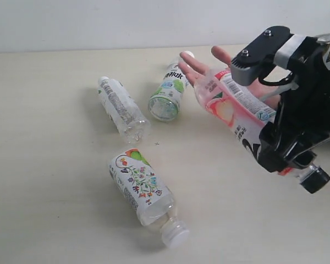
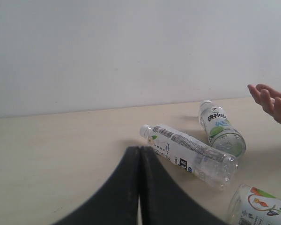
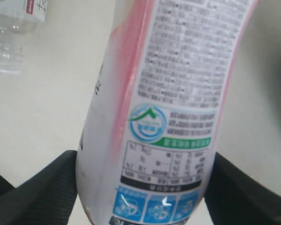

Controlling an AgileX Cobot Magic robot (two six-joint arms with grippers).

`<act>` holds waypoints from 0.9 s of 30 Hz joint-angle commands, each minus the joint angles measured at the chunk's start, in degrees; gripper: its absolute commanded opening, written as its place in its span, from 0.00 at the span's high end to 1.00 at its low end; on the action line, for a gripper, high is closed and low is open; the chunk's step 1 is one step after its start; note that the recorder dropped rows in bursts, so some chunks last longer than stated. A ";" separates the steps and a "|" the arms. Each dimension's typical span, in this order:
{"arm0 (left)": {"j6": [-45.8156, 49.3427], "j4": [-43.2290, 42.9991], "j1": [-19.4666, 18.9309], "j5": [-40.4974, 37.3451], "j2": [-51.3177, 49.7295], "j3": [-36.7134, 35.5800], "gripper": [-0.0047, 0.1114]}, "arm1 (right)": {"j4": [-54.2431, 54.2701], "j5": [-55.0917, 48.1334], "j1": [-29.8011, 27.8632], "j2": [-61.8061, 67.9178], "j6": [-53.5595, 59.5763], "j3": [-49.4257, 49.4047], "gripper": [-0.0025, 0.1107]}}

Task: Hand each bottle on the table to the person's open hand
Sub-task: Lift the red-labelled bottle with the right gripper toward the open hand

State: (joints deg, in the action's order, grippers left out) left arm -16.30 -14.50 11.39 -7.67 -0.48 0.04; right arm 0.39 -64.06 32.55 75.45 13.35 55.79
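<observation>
Nearest the right wrist camera, the red-pink labelled bottle (image 3: 168,108) fills the view, with a dark finger pressed against each side of its lower label. The right gripper (image 1: 259,110) is clamped on this bottle, jaws standing wide because the body is broad. It grips toward the black-capped end and carries the bottle tilted, base pointing at the person's open hand (image 1: 203,71). The base appears to lie over the palm, though whether it touches the skin cannot be told.

The step in hand looks like the hand-over itself. To do it well, the base should settle fully into the palm before the jaws part; opening early would probably let the heavier capped end drop to the table (image 1: 55,192). A slow, small opening seems best, then a withdrawal along the bottle's axis so the fingers do not drag it off the hand.

The left gripper (image 2: 139,187) has its fingers together, holding nothing, well above the table. The grey-text bottle (image 1: 120,107), the green-white labelled bottle (image 1: 168,93) and the floral bottle (image 1: 143,190) lie on their sides, waiting their turn.
</observation>
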 commanded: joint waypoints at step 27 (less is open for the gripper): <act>-0.40 0.12 -0.09 0.05 0.05 -0.04 0.96 | 1.15 5.80 -10.58 23.37 -2.42 16.63 0.98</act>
State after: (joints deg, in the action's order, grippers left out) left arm -16.30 -14.50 11.39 -7.67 -0.48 0.04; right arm 1.00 -60.53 22.13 96.96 10.33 71.87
